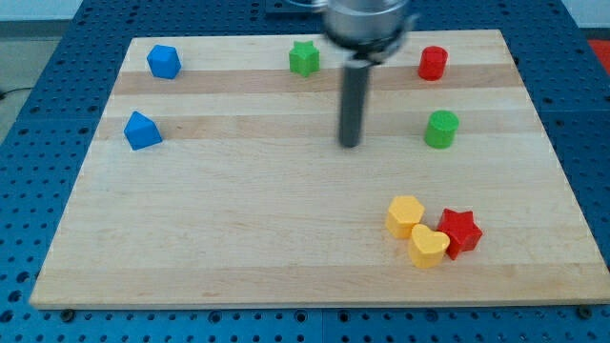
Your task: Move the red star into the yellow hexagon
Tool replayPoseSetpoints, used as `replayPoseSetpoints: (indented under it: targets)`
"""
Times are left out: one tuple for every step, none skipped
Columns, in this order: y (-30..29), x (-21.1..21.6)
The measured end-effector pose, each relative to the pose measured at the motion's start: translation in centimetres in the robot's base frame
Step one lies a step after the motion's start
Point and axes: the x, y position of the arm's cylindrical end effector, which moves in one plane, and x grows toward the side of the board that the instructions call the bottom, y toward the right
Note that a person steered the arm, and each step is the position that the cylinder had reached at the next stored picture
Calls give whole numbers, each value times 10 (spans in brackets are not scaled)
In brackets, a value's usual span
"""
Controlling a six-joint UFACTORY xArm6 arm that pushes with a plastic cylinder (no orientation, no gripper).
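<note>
No pincer is fitted; my tip, mid-frame, should be brought to the right of the red star block, then pushed left toward the yellow hexagon block.

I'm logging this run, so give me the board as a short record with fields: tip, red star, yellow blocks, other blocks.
tip: my tip rests on the wooden board, apart from every block, above and to the view's left of the yellow pair
red star block: view's lower right, touching the yellow heart-like block
yellow hexagon block: just left of the star
others: green star block, green cylinder, red cylinder, two blue blocks
</note>
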Motion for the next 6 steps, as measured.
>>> replayPoseSetpoints:
  targets:
    - [5,20]
    - [6,12]
    - [2,12]
    - [-5,12]
    - [-5,14]
    - [77,28]
